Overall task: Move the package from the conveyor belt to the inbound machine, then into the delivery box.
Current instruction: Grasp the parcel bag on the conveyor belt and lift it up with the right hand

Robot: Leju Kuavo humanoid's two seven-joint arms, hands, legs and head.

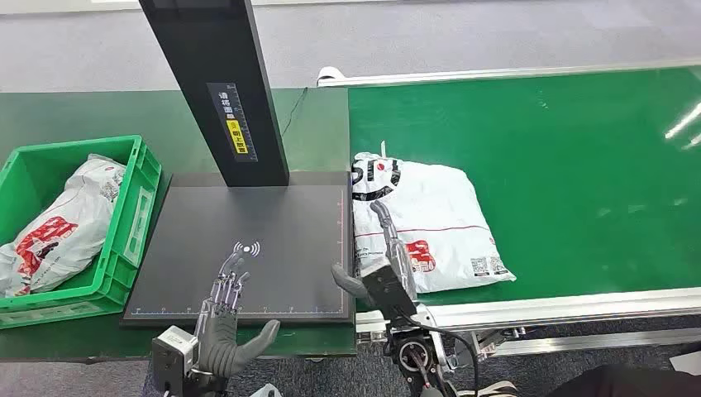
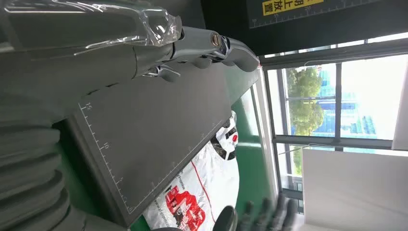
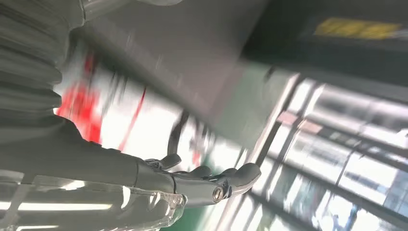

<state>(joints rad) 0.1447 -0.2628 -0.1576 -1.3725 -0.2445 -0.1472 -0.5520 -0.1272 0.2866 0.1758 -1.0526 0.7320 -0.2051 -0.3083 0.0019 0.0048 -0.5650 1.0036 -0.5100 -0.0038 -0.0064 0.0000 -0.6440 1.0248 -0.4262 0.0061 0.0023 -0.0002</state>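
Note:
A white plastic package (image 1: 430,219) with red and black print lies flat on the green conveyor belt (image 1: 579,165), at the belt's left end beside the dark scan plate (image 1: 273,240) of the inbound machine. My right hand (image 1: 388,265) reaches up over the package's near left edge, fingers straight and apart, holding nothing. My left hand (image 1: 225,318) hovers over the plate's front edge, fingers spread and empty. In the left wrist view the package (image 2: 202,187) lies past the plate's ruled edge (image 2: 144,144). The right wrist view is blurred, with the package (image 3: 125,115) beyond my fingers (image 3: 211,180).
A green delivery box (image 1: 124,248) at the left of the plate holds another white and red package (image 1: 58,223). The machine's black column (image 1: 219,83) rises from the plate's back edge. The belt's metal rail (image 1: 537,310) runs along the front.

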